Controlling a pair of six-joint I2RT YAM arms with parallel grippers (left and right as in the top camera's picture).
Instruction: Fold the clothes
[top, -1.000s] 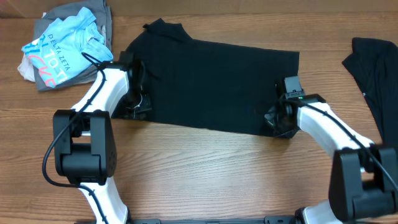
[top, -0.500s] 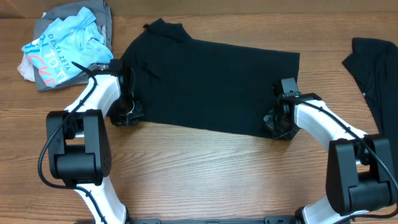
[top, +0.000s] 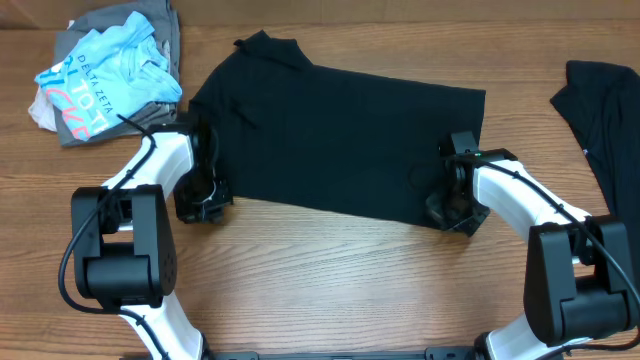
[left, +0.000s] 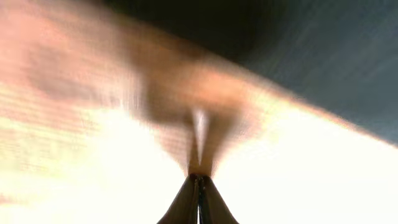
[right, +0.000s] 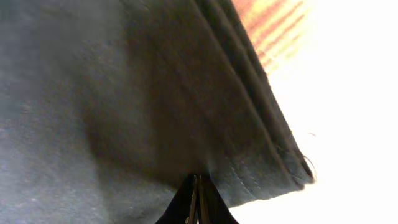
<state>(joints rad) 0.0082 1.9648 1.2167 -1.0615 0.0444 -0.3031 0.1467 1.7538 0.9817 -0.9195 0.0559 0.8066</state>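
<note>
Clenched tight on both arms, tips pressed together with no gap. Finds the left gripper (top: 204, 203) low over the wooden table (top: 330, 290), just beside the near left corner of the black T-shirt (top: 340, 140). From the left wrist, shows only blurred bare wood under those tips, with dark cloth off to the far right and nothing visibly caught between them. Finds the right gripper (right: 196, 178) at the near right corner of the same shirt, tips down on the fabric just inside the stitched hem. Cannot tell whether pinching any cloth there. In the right wrist view, shows layered fabric edges running along that corner, with bright table beyond them to the right.

Places the shirt in the middle of the table, spread flat as a broad dark slab, long side running left to right and slightly tilted, left end farther away than the right. Shows a small bump of cloth at its far left corner. Has the white left arm (top: 150, 165) and the white right arm (top: 525, 195) reaching in from the near edge, one to each end of the shirt.

Puts a heap of other clothes (top: 105, 75) at the far left of the table, near the shirt's far left corner but apart from it: light blue printed fabric on top of grey. Puts another dark garment (top: 605, 110) at the right edge, partly cut off by the frame and apart from the shirt.
</note>
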